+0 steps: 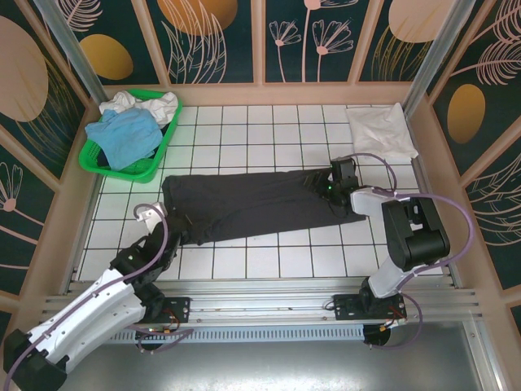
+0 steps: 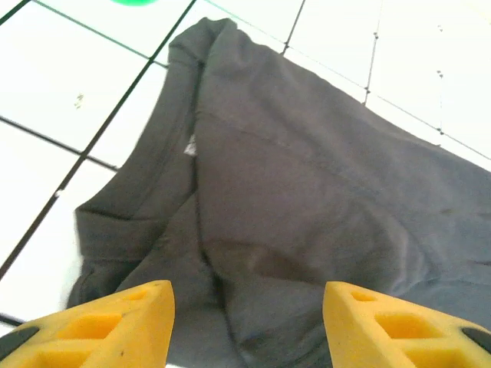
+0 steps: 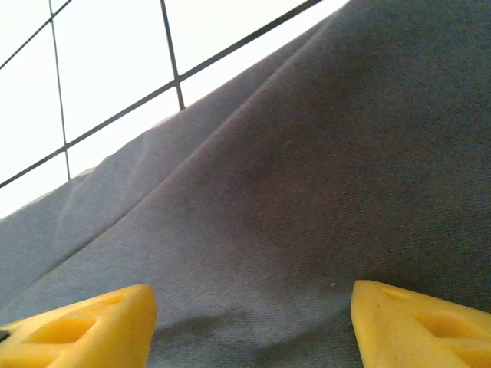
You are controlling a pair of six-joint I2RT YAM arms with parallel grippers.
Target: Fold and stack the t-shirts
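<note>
Across mid surface (image 1: 260, 261), folding charcoal t-shirt (image 1: 252, 204) lengthwise, holding left fingers (image 2: 115, 322) and right fingers (image 3: 77, 330) released; leaving blue t-shirt (image 1: 126, 134), white t-shirts (image 1: 146, 104) in far-left basket (image 1: 155, 169).

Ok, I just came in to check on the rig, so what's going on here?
Two robot arms are folding a dark t-shirt, which lies on the tiled table as a long strip. The left gripper is over its left end and the right gripper over its right end, both open, neither holding cloth. A folded white shirt sits at the far right corner; a light blue shirt and crumpled white shirts wait in the green basket.
</note>
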